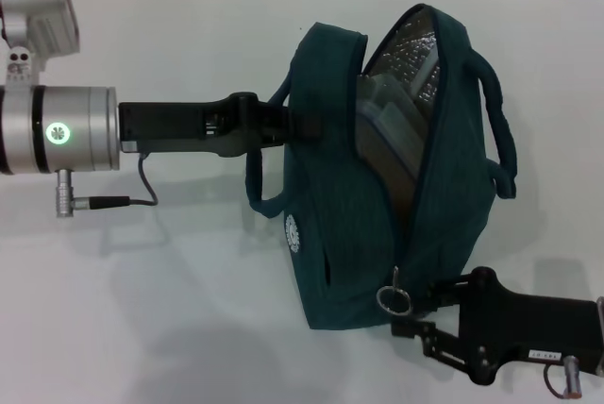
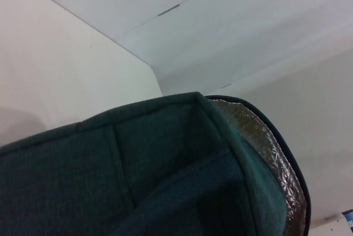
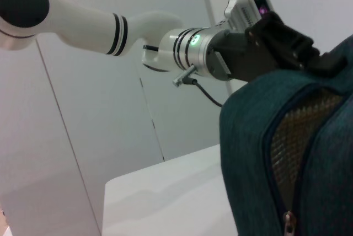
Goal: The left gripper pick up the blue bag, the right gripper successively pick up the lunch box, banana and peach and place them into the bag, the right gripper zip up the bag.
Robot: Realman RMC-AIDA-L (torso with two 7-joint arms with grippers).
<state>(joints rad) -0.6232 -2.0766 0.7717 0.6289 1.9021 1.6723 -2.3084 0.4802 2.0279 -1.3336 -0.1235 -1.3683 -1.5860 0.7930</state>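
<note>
I note the blue bag (image 1: 344, 234) is a dark teal-blue woven fabric, uniform in tone across body and loop handles (image 1: 500, 130). Its lining (image 1: 406, 55) is silver foil with a quilted, crinkled pattern; in my right wrist view the same lining (image 3: 300, 137) reads brownish-gold through the opening. A small white round logo (image 1: 293, 232) sits on the side panel. The zipper ring (image 1: 393, 300) is bright silver metal. Inside, I see a pale, translucent shape with a bluish edge (image 1: 387, 111). The left gripper (image 1: 283, 126) is matte black on a brushed silver wrist with a green lit ring (image 1: 58, 132). The right gripper (image 1: 425, 319) is black. The table (image 1: 170, 310) is plain white.
</note>
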